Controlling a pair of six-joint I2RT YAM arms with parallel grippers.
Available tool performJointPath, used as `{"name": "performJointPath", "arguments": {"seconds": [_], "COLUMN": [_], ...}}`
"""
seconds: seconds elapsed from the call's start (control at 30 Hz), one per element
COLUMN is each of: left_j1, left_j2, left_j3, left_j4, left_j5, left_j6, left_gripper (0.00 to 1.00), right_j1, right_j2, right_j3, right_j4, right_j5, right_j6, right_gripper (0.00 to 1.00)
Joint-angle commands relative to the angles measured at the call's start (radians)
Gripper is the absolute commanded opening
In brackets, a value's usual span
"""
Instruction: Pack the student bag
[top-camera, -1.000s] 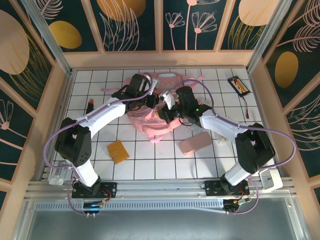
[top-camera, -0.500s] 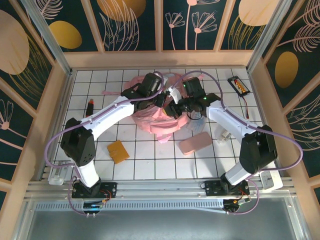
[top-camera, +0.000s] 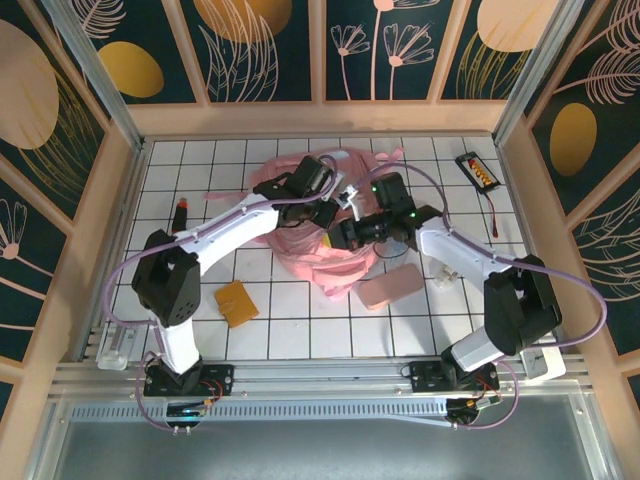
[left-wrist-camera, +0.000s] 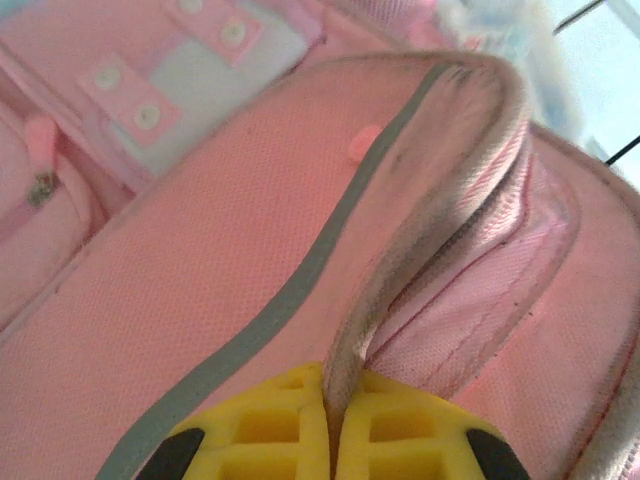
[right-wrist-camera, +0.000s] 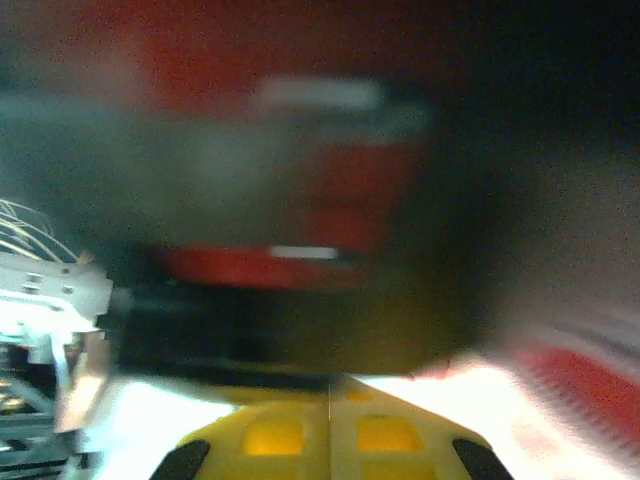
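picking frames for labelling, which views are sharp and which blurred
Right wrist view: heavily smeared, dark red and grey streaks, even the right pincer soft. Left wrist view: sharp, weave of the student bag crisp at the left pincer. Top external view: evenly lit, in focus.

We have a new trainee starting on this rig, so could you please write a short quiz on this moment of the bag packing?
1. True or false: the left gripper is shut on a piped edge of the student bag.
2. Which thing on the table lies nearest the bag, on the right arm's side? A: small pink case. B: orange pad. C: red stick.
3. What lies near the table's far right corner?

Key: 1 true. 2 A. 3 a black and red device with a cable.
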Motion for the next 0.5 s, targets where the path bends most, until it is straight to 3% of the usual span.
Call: {"name": "performJointPath", "arguments": {"seconds": [0.0, 0.1, 0.17, 0.3, 0.47], "left_j1": [0.020, 0.035, 0.035, 0.037, 0.060], "left_j2": [0.063, 0.092, 0.106, 0.121, 0.132], "left_j3": [0.113, 0.170, 0.213, 0.306, 0.356], "left_j4": [0.089, 0.076, 0.068, 0.037, 0.059], "left_j5": [-0.009, 0.056, 0.098, 0.142, 0.196], "left_j6": [-0.086, -0.179, -0.222, -0.259, -0.221], "left_gripper": [0.00, 0.00, 0.00, 0.00, 0.00], "right_j1": [0.095, 0.133, 0.146, 0.109, -0.051], "right_j2": [0.005, -0.053, -0.060, -0.095, -0.202], "right_j3": [-0.095, -0.218, -0.231, -0.146, -0.094], "right_j4": [0.159, 0.374, 0.412, 0.248, -0.041], "right_j5": [-0.041, 0.136, 0.188, 0.246, 0.453], "right_j6": [0.432, 0.678, 0.727, 0.582, 0.335], "right_gripper": [0.00, 0.00, 0.00, 0.01, 0.29]}}
